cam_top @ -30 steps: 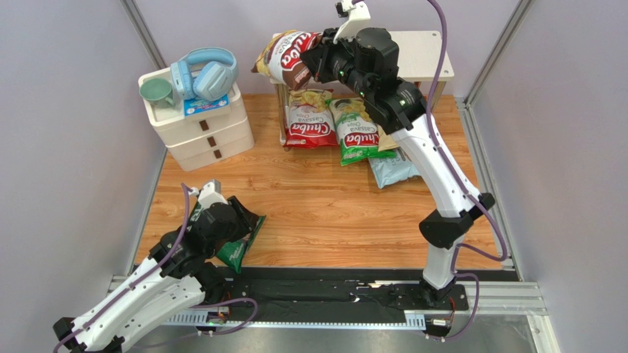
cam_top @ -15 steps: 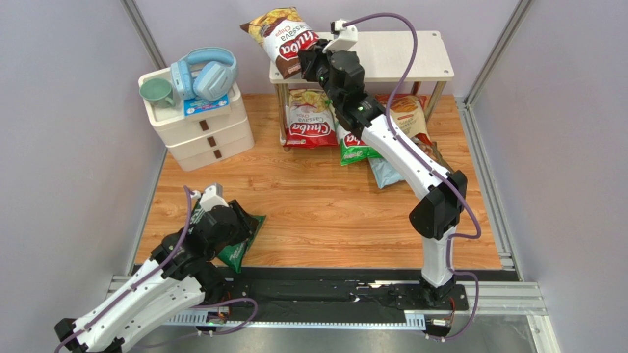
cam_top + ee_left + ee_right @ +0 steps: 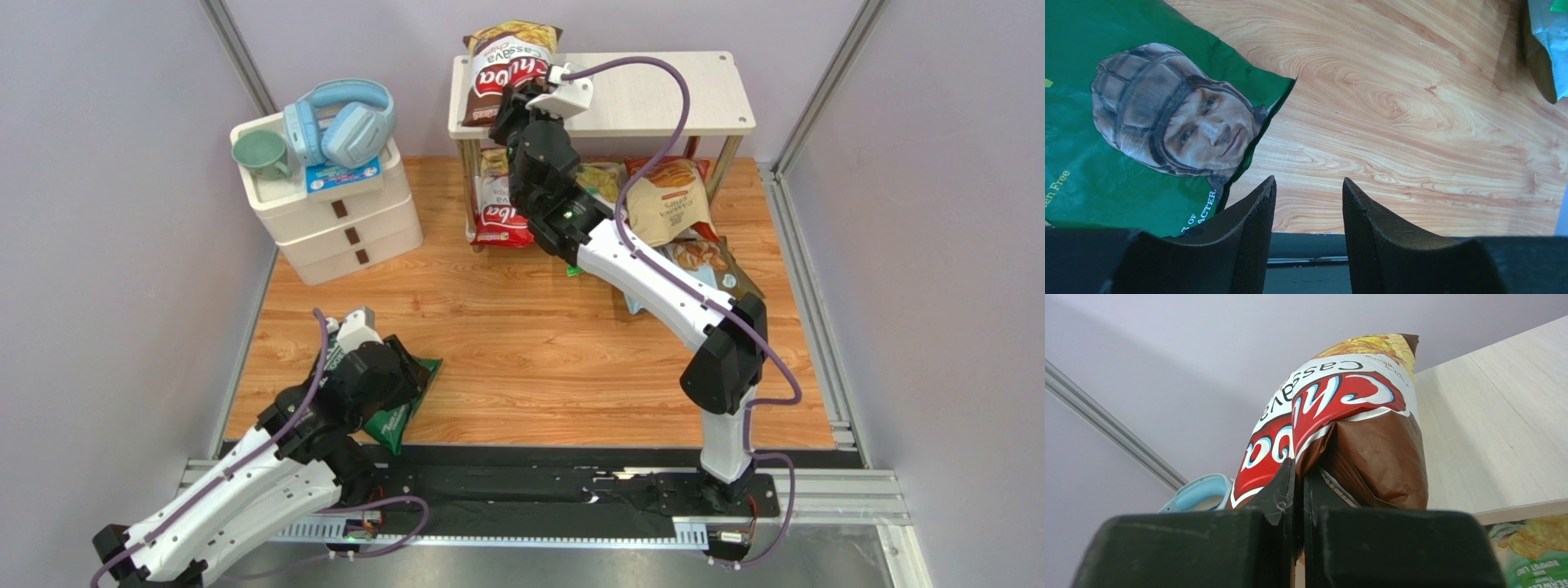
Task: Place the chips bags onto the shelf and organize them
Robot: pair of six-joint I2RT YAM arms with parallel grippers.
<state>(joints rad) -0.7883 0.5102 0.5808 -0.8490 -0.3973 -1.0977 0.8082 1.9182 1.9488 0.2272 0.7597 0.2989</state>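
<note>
Right gripper [image 3: 1298, 478]: clamped on glossy brown "Chuba Cassava" bag [image 3: 1352, 429]
Left gripper [image 3: 1307, 202]: parted, empty
Dark green face-printed bag [image 3: 1118, 122]: one, seemingly reads "Free"

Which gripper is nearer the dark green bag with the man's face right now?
Left. The left gripper hangs open just beside the dark green bag; the right gripper is far off at the shelf, shut on the brown bag.
</note>
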